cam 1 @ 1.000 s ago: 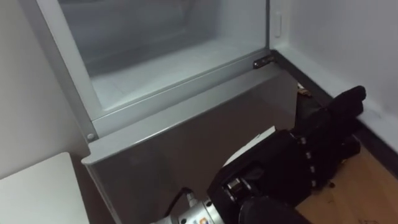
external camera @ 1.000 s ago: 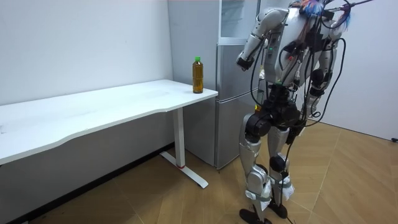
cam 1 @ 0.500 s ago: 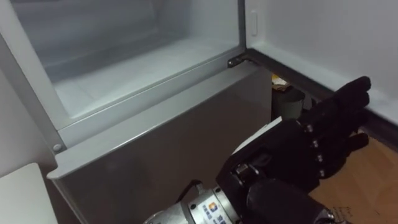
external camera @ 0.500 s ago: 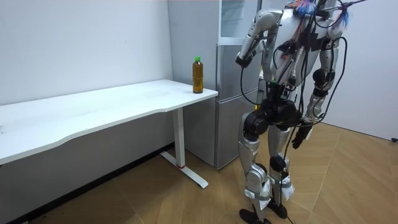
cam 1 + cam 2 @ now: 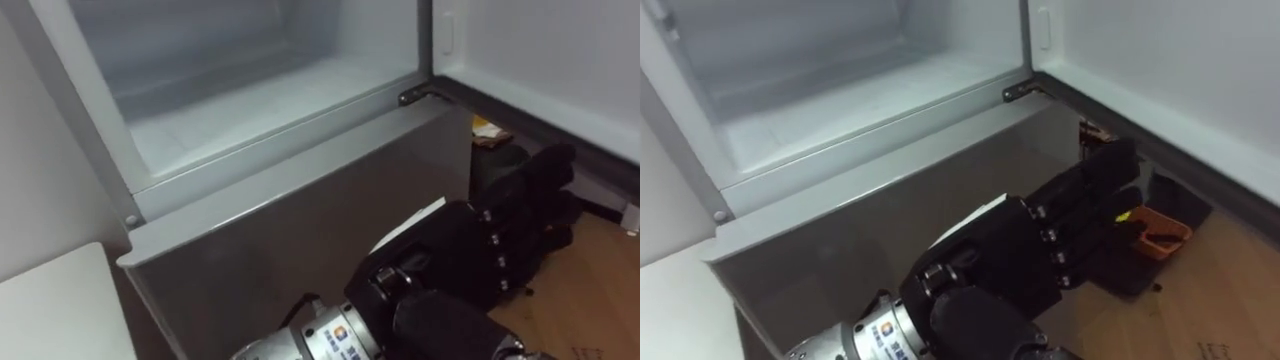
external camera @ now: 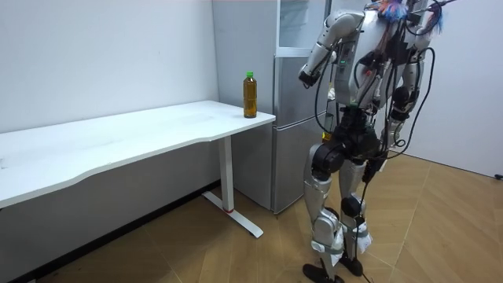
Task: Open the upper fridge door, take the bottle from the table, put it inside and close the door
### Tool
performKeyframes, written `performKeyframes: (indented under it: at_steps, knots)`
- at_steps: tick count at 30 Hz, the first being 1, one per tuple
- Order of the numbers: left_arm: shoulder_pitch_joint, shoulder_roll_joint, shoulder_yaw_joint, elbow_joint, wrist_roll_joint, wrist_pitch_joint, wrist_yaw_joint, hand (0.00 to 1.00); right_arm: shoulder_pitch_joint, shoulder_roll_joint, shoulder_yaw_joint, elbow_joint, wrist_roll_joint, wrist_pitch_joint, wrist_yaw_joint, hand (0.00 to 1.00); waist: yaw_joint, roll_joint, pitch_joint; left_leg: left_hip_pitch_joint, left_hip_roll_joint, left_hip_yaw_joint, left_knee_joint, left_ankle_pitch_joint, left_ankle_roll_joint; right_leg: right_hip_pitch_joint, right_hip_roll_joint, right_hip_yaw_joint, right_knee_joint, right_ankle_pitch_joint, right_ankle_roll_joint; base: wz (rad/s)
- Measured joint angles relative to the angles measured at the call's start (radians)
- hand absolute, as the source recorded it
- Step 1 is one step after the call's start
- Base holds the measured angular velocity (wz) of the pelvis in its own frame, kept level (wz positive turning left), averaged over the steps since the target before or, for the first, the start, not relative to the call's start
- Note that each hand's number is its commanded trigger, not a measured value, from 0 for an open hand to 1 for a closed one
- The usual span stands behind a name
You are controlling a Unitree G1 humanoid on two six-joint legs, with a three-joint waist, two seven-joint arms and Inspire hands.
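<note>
Amber-brown under a green cap, the bottle (image 6: pixel 250 94) stands upright at the corner of the white surface (image 6: pixel 118 137) nearest the fridge (image 6: pixel 289 141), exactly where it stood a second ago, untouched. Only the robot has shifted: it sways before the fridge while its left hand (image 5: pixel 480 250), fingers straight and holding nothing, stays raised by the grey lower door. The right hand (image 6: pixel 395 141) hangs by its hip; I cannot tell its state. With the upper compartment (image 5: pixel 250 100) open, fetching the bottle looks not yet begun.
</note>
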Motion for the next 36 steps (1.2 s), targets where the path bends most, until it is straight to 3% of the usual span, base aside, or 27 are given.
performKeyframes:
  at_steps: [2, 6, 10, 14, 21, 27, 30, 36]
  knots:
    - [0.009, 0.005, 0.000, -0.004, 0.005, 0.000, -0.003, 0.00, -0.009, 0.000, 0.001, 0.011, -0.014, 0.000, 0.000, 0.00, 0.027, 0.000, 0.0002, -0.008, -0.005, -0.040, 0.000, 0.002, -0.003, -0.001, -0.004, -0.018, 0.001, -0.002, 0.002, 0.29]
    - [0.032, 0.018, 0.000, -0.008, 0.032, 0.000, -0.013, 0.00, -0.013, 0.000, 0.010, 0.011, -0.042, -0.001, 0.002, 0.00, 0.076, -0.007, -0.0001, -0.009, -0.008, -0.070, -0.003, 0.002, -0.003, 0.004, -0.008, -0.047, 0.004, -0.003, 0.004, 0.21]
    - [0.111, 0.038, 0.001, -0.013, 0.074, -0.001, -0.027, 0.00, -0.013, 0.007, 0.048, 0.013, -0.043, 0.000, 0.012, 0.00, 0.095, -0.038, -0.0028, -0.013, -0.016, -0.121, -0.001, 0.007, -0.005, 0.023, -0.017, -0.102, 0.002, -0.009, 0.005, 0.37]
    - [0.175, 0.043, 0.001, -0.013, 0.154, 0.000, -0.029, 0.00, -0.014, 0.011, 0.051, 0.016, -0.042, -0.003, 0.011, 0.00, 0.120, -0.052, -0.0002, -0.032, -0.023, -0.150, 0.014, 0.010, -0.001, 0.027, -0.026, -0.146, 0.001, -0.012, 0.008, 0.33]
    - [0.193, 0.036, 0.013, -0.013, 0.250, -0.003, -0.051, 0.00, -0.009, 0.014, 0.092, 0.023, -0.041, -0.037, 0.000, 0.00, 0.192, -0.065, -0.0033, -0.045, -0.025, -0.163, 0.015, 0.013, 0.000, 0.025, -0.028, -0.164, 0.001, -0.012, 0.008, 0.10]
    - [0.316, 0.058, 0.026, -0.014, 0.328, -0.013, -0.059, 0.00, -0.014, 0.032, 0.133, 0.013, -0.064, -0.045, 0.001, 0.00, 0.222, -0.075, -0.0073, -0.044, -0.027, -0.178, 0.015, 0.015, -0.003, 0.035, -0.027, -0.172, 0.001, -0.016, 0.006, 0.06]
    - [0.413, 0.072, 0.060, -0.006, 0.380, -0.021, -0.058, 0.00, -0.031, 0.053, 0.131, 0.012, -0.101, -0.045, 0.009, 0.00, 0.224, -0.078, -0.0059, -0.044, -0.027, -0.178, 0.015, 0.015, -0.003, 0.034, -0.027, -0.174, 0.001, -0.018, 0.005, 0.01]
    - [0.527, 0.089, 0.126, 0.134, 0.486, -0.047, -0.048, 0.00, -0.032, 0.066, 0.131, -0.023, -0.118, -0.047, 0.012, 0.00, 0.248, -0.091, -0.0013, -0.044, -0.029, -0.175, 0.016, 0.015, -0.003, 0.035, -0.031, -0.190, 0.002, -0.025, 0.007, 0.06]
